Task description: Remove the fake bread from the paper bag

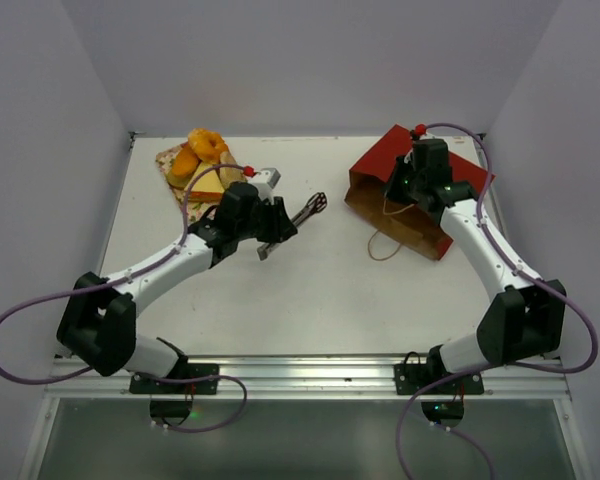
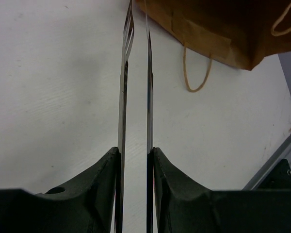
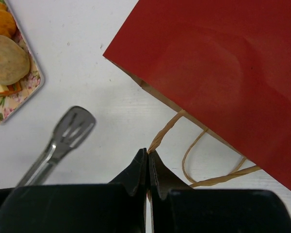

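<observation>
Nearest to me are the dark fingers of my left pincer (image 2: 136,152), clamped on a pair of metal tongs (image 2: 123,73) whose two thin blades run out ahead with a narrow gap between them, tips aimed at the brown mouth of the paper bag (image 3: 223,68). My right pincer (image 3: 149,154) is pressed together on the bag's cord handle (image 3: 165,128), right at the open edge, while the dark-red bag lies on the tabletop (image 1: 310,290) with its upper side lifted and its mouth wide open. The fake bread (image 1: 202,158) I can see is piled on the floral tray (image 3: 2,108) at the far left, well apart from the bag; I cannot tell whether any piece is left inside, since the opening shows only dark paper. I judge the step to be reaching in with the tongs. To do it well, I should keep the handle where it is, so the upper lip stays lifted and the mouth gapes. The blades should go in low and level along the bottom sheet, clear of the loose cord loop. I should squeeze only once a piece sits between them.
</observation>
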